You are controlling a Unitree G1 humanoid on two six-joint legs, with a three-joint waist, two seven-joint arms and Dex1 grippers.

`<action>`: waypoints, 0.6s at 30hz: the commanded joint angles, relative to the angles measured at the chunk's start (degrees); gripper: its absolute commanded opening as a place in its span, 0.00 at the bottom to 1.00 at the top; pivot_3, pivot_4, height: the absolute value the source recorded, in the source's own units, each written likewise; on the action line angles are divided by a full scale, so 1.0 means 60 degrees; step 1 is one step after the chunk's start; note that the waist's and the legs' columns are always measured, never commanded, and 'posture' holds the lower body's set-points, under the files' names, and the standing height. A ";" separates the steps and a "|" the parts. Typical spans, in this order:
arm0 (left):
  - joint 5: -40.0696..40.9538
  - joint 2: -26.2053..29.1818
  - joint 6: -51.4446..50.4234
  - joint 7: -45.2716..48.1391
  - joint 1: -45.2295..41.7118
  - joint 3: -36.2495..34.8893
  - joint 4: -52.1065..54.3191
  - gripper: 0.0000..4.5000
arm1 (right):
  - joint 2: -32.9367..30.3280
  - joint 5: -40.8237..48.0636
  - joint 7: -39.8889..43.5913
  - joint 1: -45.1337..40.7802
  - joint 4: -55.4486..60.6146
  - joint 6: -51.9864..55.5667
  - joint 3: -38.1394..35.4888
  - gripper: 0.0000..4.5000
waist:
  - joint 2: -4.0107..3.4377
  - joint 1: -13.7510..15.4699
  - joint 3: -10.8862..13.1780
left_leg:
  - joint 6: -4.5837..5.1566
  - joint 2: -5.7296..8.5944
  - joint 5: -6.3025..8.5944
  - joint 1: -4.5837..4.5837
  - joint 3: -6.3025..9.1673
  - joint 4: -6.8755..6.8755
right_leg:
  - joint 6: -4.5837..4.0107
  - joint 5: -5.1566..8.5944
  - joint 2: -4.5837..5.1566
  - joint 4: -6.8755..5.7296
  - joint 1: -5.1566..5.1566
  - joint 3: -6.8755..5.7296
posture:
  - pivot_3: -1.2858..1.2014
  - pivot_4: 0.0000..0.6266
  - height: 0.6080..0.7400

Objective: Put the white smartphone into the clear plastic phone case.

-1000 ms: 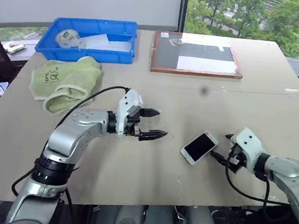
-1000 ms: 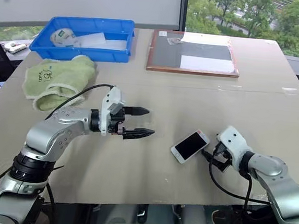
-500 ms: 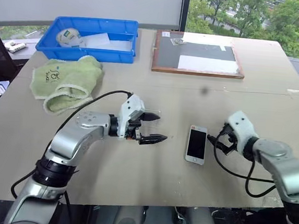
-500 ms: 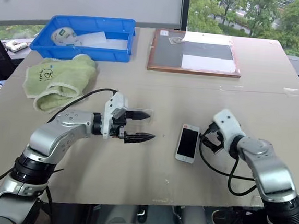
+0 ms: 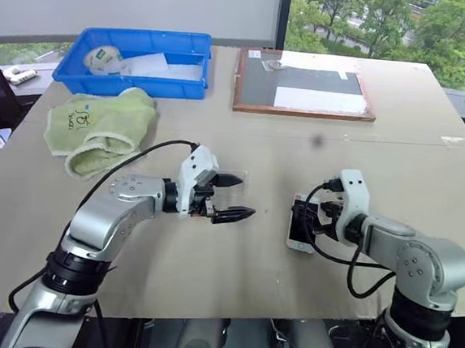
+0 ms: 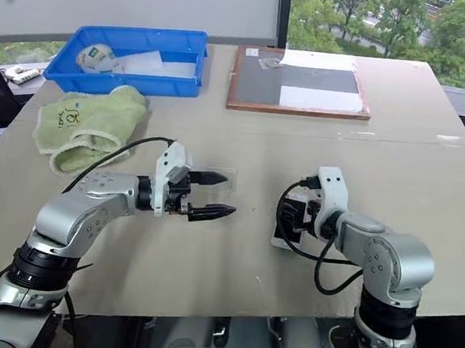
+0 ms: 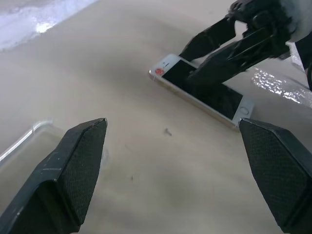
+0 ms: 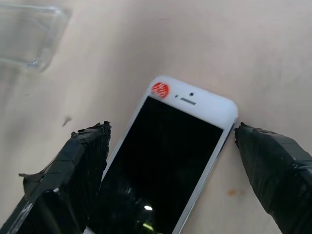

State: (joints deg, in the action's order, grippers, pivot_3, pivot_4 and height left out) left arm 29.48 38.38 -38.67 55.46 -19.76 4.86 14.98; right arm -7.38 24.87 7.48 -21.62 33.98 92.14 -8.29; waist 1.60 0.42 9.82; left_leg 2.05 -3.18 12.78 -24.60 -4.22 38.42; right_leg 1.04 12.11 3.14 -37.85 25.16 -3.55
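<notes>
The white smartphone with a black screen (image 8: 170, 165) lies face up on the beige tabletop (image 5: 395, 172), near the front edge and right of centre. A small round red sticker marks the white bezel at its far end, beside the earpiece slot; nothing on the sticker can be read. The right gripper (image 5: 303, 221) hangs low over the phone with its two black fingers spread wide, one on each long side of it, not clamped.

The clear plastic phone case (image 6: 220, 178), a thin see-through shell with rounded corners, lies flat on the table to the left of the phone, apart from it. The left gripper (image 5: 235, 197) points right with its fingers wide apart, the far finger over the case, and whether it touches the case cannot be told.

At far left a folded green towel (image 5: 98, 130) carries a small printed mark too small to read. Behind it a blue plastic bin (image 5: 183, 88) holds a roll of tape with a green label and white sheets. A wood-framed dark board (image 5: 305, 87) lies at far centre.
</notes>
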 commanded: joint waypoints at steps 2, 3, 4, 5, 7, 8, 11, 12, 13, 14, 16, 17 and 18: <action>0.0217 0.0115 -0.0134 0.0047 0.0010 -0.0271 0.0211 0.99 | 0.0403 0.0415 -0.1099 0.0102 -0.0473 0.0060 -0.0149 1.00 | 0.0007 -0.0026 -0.0017 | 0.0000 -0.0003 0.0000 0.0007 0.0007 0.0000 | -0.0007 0.0001 -0.0002 -0.0003 -0.0006 -0.0002 | 0.52 0.24 1.00; 0.0229 0.0111 -0.0164 0.0033 0.0029 -0.0282 0.0236 0.99 | 0.0565 0.0623 -0.1279 0.0111 -0.0507 0.0060 -0.0143 1.00 | 0.0012 -0.0041 -0.0026 | 0.0001 -0.0007 0.0000 0.0011 0.0007 0.0000 | -0.0011 -0.0002 -0.0002 -0.0003 -0.0008 -0.0001 | 0.52 0.24 1.00; 0.0229 0.0108 -0.0176 0.0025 0.0055 -0.0290 0.0261 0.99 | 0.0720 0.0924 -0.1481 0.0114 -0.0597 0.0060 -0.0105 1.00 | 0.0020 -0.0067 -0.0034 | 0.0001 -0.0007 0.0000 0.0015 0.0007 0.0000 | -0.0013 -0.0003 -0.0002 -0.0003 -0.0011 -0.0001 | 0.52 0.24 1.00; 0.0228 0.0105 -0.0188 0.0019 0.0075 -0.0294 0.0281 0.99 | 0.0946 0.1315 -0.1687 0.0104 -0.0723 0.0060 -0.0125 1.00 | 0.0025 -0.0103 -0.0038 | 0.0000 -0.0009 0.0000 0.0021 0.0010 0.0000 | -0.0014 -0.0004 -0.0002 -0.0002 -0.0017 -0.0001 | 0.52 0.24 1.00; 0.0164 0.0139 -0.0249 -0.0049 0.0102 -0.0269 0.0324 0.99 | 0.1234 0.1834 -0.2270 0.0024 -0.0961 0.0060 0.0020 1.00 | 0.0035 -0.0226 -0.0047 | 0.0000 -0.0013 0.0000 0.0028 0.0011 0.0000 | -0.0015 -0.0004 0.0000 -0.0002 -0.0023 0.0000 | 0.52 0.24 1.00; 0.0171 0.0139 -0.0270 -0.0052 0.0109 -0.0271 0.0319 0.99 | 0.1402 0.2072 -0.2579 -0.0039 -0.1103 0.0060 0.0052 1.00 | 0.0037 -0.0259 -0.0048 | 0.0000 -0.0014 0.0000 0.0033 0.0010 -0.0002 | -0.0014 -0.0004 -0.0003 -0.0001 -0.0022 0.0007 | 0.52 0.24 1.00; 0.0206 0.0135 -0.0308 -0.0023 0.0124 -0.0284 0.0308 0.99 | 0.1469 0.2599 -0.3470 -0.0248 -0.1537 0.0060 0.0357 1.00 | 0.0049 -0.0422 -0.0057 | -0.0001 -0.0016 0.0001 0.0054 0.0009 -0.0019 | -0.0015 -0.0004 -0.0014 -0.0003 -0.0023 0.0027 | 0.52 0.24 1.00; 0.0215 0.0129 -0.0329 -0.0022 0.0125 -0.0286 0.0311 0.99 | 0.1356 0.2763 -0.3693 -0.0307 -0.1662 0.0060 0.0517 1.00 | 0.0049 -0.0473 -0.0057 | -0.0001 -0.0017 0.0001 0.0059 0.0010 -0.0021 | -0.0017 -0.0005 -0.0018 -0.0004 -0.0023 0.0033 | 0.52 0.24 1.00; 0.0225 0.0126 -0.0350 -0.0022 0.0129 -0.0292 0.0314 0.99 | 0.1153 0.2822 -0.3935 -0.0384 -0.1789 0.0060 0.0766 1.00 | 0.0049 -0.0498 -0.0057 | -0.0001 -0.0017 0.0001 0.0072 0.0009 -0.0026 | -0.0023 -0.0009 -0.0022 -0.0003 -0.0027 0.0043 | 0.52 0.24 1.00; 0.0237 0.0122 -0.0370 -0.0025 0.0136 -0.0296 0.0320 0.99 | 0.0950 0.2841 -0.4169 -0.0451 -0.1888 0.0060 0.0993 1.00 | 0.0049 -0.0504 -0.0057 | -0.0001 -0.0016 0.0001 0.0089 0.0008 -0.0033 | -0.0026 -0.0010 -0.0023 -0.0001 -0.0037 0.0050 | 0.52 0.24 1.00; 0.0255 0.0132 -0.0379 -0.0014 0.0171 -0.0301 0.0317 0.99 | 0.0390 0.2795 -0.4412 -0.0704 -0.2105 0.0060 0.1652 1.00 | 0.0049 -0.0501 -0.0059 | -0.0003 -0.0017 0.0003 0.0135 0.0008 -0.0049 | -0.0029 -0.0009 -0.0019 0.0006 -0.0068 0.0051 | 0.52 0.24 1.00; 0.0273 0.0138 -0.0384 -0.0010 0.0189 -0.0300 0.0320 0.99 | 0.0111 0.2833 -0.4488 -0.0855 -0.2214 0.0060 0.1966 1.00 | 0.0051 -0.0500 -0.0059 | -0.0003 -0.0017 0.0003 0.0136 0.0009 -0.0050 | -0.0029 -0.0008 -0.0016 0.0007 -0.0068 0.0051 | 0.52 0.24 1.00; 0.0292 0.0139 -0.0395 -0.0010 0.0204 -0.0297 0.0325 0.99 | -0.0208 0.2807 -0.4506 -0.1052 -0.2280 0.0060 0.2337 1.00 | 0.0051 -0.0500 -0.0060 | -0.0003 -0.0018 0.0003 0.0138 0.0012 -0.0049 | -0.0031 -0.0009 -0.0002 0.0009 -0.0068 0.0051 | 0.52 0.24 1.00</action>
State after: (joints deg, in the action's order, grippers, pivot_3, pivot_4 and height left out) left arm 30.22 38.79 -40.98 55.18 -18.53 4.48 15.06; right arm -7.45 41.34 -19.00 -28.33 24.42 91.15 2.52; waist 1.91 -2.59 9.45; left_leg 2.03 -3.28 12.80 -23.77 -4.14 38.13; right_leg 0.85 12.05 3.15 -37.77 24.75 -3.25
